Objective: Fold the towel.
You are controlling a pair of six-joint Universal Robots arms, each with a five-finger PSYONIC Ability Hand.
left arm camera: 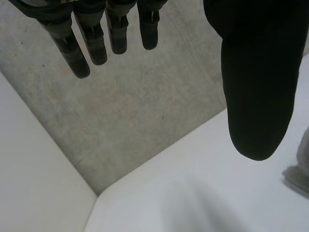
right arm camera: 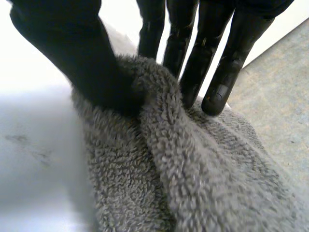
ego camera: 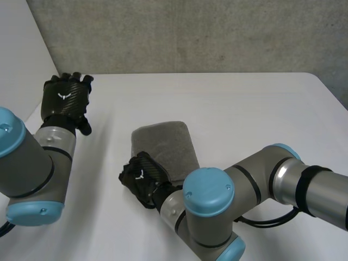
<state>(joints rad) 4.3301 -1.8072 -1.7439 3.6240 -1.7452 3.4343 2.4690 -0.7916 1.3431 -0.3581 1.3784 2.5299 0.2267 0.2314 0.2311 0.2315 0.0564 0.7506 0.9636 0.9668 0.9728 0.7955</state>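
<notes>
A grey fluffy towel (ego camera: 163, 144) lies folded into a small rectangle in the middle of the white table (ego camera: 244, 109). My right hand (ego camera: 142, 176) sits on its near edge. In the right wrist view a raised ridge of towel (right arm camera: 193, 183) is pinched between the thumb (right arm camera: 82, 53) and the straight fingers (right arm camera: 217, 58). My left hand (ego camera: 66, 98) is held up over the table's far left part, well away from the towel, open, with straight fingers (left arm camera: 82, 43) holding nothing. A corner of the towel (left arm camera: 299, 169) shows beyond its thumb.
A grey concrete wall (ego camera: 190, 32) runs along the table's far edge, and a white panel (ego camera: 22, 60) stands at the left. Bare table surrounds the towel on all sides. My right arm (ego camera: 261, 185) lies low across the near right part of the table.
</notes>
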